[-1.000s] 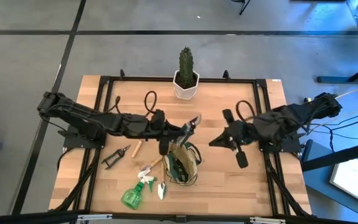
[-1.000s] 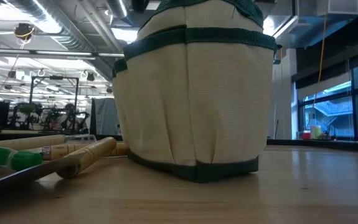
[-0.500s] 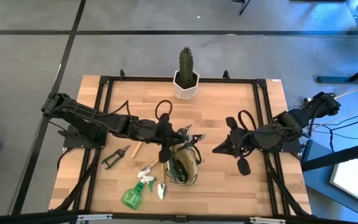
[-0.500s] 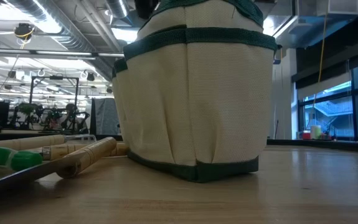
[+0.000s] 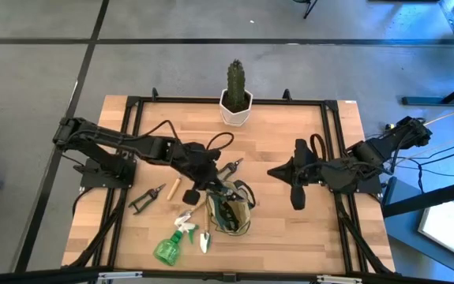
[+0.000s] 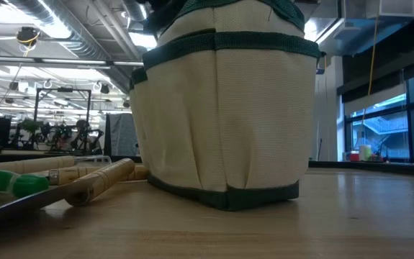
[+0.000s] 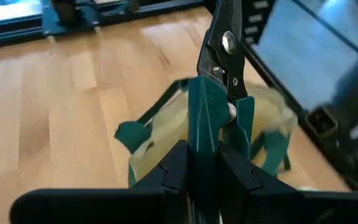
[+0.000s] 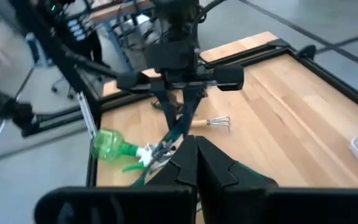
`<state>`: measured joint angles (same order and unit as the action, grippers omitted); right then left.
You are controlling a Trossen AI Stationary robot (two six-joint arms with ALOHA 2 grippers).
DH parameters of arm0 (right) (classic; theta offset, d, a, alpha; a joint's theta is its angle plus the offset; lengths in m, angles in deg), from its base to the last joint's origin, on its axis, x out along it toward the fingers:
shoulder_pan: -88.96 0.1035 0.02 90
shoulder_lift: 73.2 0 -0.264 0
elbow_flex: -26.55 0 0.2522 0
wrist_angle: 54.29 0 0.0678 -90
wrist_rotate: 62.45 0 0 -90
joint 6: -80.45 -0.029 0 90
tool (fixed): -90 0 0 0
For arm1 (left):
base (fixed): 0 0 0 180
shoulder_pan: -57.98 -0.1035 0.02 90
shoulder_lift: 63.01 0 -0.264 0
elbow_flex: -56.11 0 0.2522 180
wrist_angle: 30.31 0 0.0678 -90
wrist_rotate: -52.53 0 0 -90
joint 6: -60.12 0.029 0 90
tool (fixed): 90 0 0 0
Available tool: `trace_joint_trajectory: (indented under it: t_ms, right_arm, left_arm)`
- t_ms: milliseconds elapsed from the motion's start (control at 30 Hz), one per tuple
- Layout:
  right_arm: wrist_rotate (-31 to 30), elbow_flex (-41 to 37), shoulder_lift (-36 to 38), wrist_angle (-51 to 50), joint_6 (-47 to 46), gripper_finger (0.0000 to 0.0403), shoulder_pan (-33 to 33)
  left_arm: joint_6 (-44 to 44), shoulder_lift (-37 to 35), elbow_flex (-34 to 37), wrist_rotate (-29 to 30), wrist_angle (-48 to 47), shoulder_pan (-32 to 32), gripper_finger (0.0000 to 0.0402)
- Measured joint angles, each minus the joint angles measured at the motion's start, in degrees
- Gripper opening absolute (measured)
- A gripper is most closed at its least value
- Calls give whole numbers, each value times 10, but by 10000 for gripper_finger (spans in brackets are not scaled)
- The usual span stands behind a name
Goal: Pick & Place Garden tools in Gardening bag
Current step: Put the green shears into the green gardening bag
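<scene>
Wooden worktop (image 5: 290, 229) carries everything: nearest, spray bottle (image 5: 166, 250), trowels and a fork lie outside the gardening bag (image 5: 233, 211). Just beyond, the left gripper (image 5: 211, 180), fingers clamped on green-handled shears (image 7: 219, 93), hovers over the bag. The right gripper (image 5: 275, 171), fingers closed and empty, waits beside. Most tools remain.

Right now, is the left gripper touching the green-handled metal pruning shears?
Touching. The left wrist view shows the left gripper with its dark fingers clamped on both sides of the shears' green handle, above the tan gardening bag.
</scene>
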<state>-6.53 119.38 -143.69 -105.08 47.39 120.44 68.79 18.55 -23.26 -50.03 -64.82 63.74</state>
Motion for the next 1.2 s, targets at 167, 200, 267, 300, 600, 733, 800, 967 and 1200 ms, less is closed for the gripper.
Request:
trace_joint_trajectory:
  t_ms: [167,200,267,300,600,733,800,967,1200]
  right_arm:
    - [-29,0,-15,9,-57,0,-1]
    - [-30,0,-21,16,-68,0,-1]
    - [-29,0,-32,28,-78,0,0]
    - [-30,0,-37,31,-81,0,0]
    - [-28,0,-69,35,-119,0,-3]
    - [-28,0,-78,46,-130,0,-3]
    - [-28,0,-83,57,-130,0,-3]
    - [-27,0,-96,70,-130,0,-6]
    - [-18,-1,-102,82,-130,0,-11]
  left_arm:
    - [78,7,-1,-22,2,-26,44]
    - [91,11,0,-25,1,-29,44]
    - [114,22,0,-30,0,-29,44]
    - [126,28,0,-31,3,-28,44]
    - [209,79,0,-28,36,11,44]
    - [251,86,-1,8,50,20,44]
    - [262,87,0,8,45,18,44]
    - [271,114,-1,9,61,9,44]
    - [322,162,-64,16,-35,13,44]
